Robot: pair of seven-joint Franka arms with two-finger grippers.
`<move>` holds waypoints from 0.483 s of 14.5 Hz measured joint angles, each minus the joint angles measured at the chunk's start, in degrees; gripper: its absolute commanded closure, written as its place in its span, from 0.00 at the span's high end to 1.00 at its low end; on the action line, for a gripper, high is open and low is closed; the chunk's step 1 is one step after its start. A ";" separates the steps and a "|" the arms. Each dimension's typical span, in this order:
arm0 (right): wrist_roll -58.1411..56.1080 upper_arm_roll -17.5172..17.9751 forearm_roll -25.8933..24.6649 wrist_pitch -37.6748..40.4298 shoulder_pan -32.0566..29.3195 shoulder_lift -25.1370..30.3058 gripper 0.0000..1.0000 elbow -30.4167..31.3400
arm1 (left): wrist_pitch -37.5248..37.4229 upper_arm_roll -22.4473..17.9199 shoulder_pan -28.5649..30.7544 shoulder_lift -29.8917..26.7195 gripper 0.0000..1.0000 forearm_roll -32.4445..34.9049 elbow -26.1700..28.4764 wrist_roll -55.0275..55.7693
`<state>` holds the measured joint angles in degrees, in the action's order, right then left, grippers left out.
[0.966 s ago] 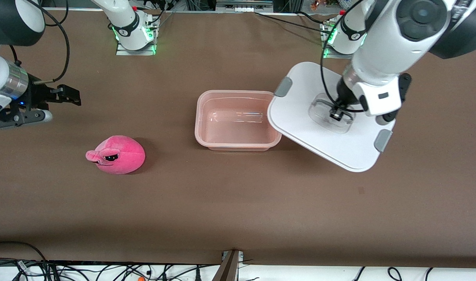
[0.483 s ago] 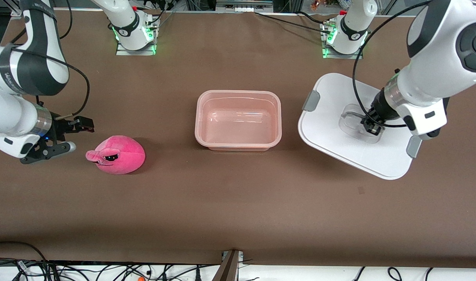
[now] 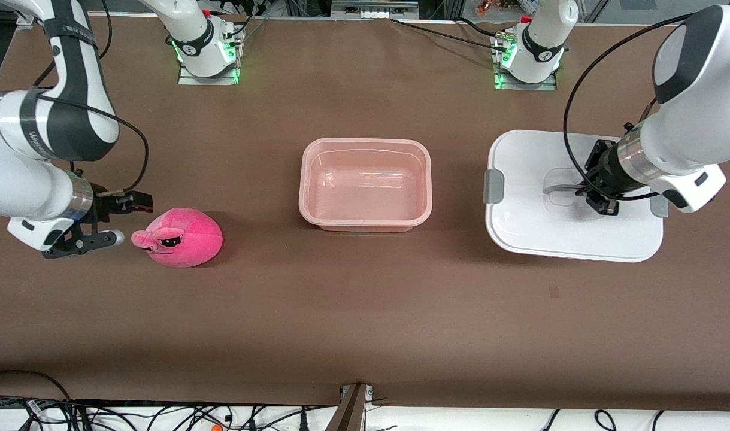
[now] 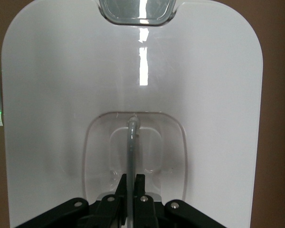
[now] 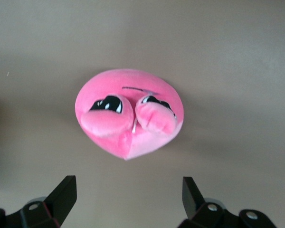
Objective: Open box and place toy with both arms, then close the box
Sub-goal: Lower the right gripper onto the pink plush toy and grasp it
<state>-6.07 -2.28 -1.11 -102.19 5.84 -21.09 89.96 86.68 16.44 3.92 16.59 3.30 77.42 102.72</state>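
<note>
the desk carries the open box, with its lid toward the left arm's end, now lying flatter and clear of the box than a second ago. your left gripper is clamped on the lid's handle. the toy, snout first, sits just beside your right gripper, which has dropped in close, fingers spread wide.

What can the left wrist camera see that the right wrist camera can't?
Only the left wrist view shows the white lid, the left gripper shut on its clear handle, and one grey clip. Only the right wrist view shows the pink toy, facing the open right gripper, which is not touching it. Both show the brown table; neither shows the box.
</note>
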 measured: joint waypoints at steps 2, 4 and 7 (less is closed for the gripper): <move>3.41 0.05 0.00 -3.82 0.74 0.25 0.89 3.16 | 0.00 -0.01 1.49 -0.54 0.00 0.01 0.00 0.75; 4.57 0.04 0.00 -8.61 0.96 0.72 0.88 6.69 | 0.21 -0.01 3.02 -1.06 0.00 0.02 0.08 0.86; 7.24 0.00 0.00 -14.66 0.95 1.08 0.89 12.17 | 3.52 -0.01 4.94 -2.70 0.00 0.03 2.20 1.21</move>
<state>1.17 -2.27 -1.11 -116.85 6.79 -20.01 102.13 90.20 16.44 8.86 13.89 3.33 79.62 103.93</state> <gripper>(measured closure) 0.110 0.930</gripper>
